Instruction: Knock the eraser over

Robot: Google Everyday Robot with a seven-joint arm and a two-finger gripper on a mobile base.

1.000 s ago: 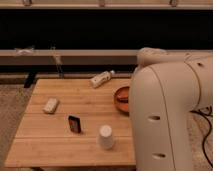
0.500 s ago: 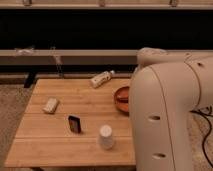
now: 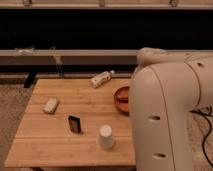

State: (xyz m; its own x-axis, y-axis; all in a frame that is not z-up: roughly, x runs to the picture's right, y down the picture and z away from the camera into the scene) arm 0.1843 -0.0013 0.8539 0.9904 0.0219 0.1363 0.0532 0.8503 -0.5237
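Pale wooden slats make up the low worktop [image 3: 45,147], and the small, nearly black rectangular eraser with an orange-red edge [image 3: 74,123] stands on it, in the front half and a little left of centre. It is upright on a short end, so its long axis points up, with a broad face turned roughly toward the camera.

The hand is not in view. Only the bulky white shell of the robot arm [image 3: 165,117] shows, filling the right side and covering the worktop's right edge, so I cannot tell whether the hand is released or clenched. From that arm the eraser lies to the left, with things in between.

The upturned white paper cup [image 3: 105,137] stands near the eraser, to its right and slightly nearer the front edge. The round orange-red bowl [image 3: 121,99] sits farther back on the right, next to the arm. A sweep coming straight in from the right would probably meet the cup first.

There is more open room elsewhere. Bare wood lies behind the eraser and to its left. The small pale flat packet [image 3: 50,105] rests well apart at the left rear, and the white bottle lying on its side [image 3: 101,79] is at the back edge. A push high on the broad face, from behind or in front, looks the easiest way to tip it. The front edge is not far off, so the push should be gentle.
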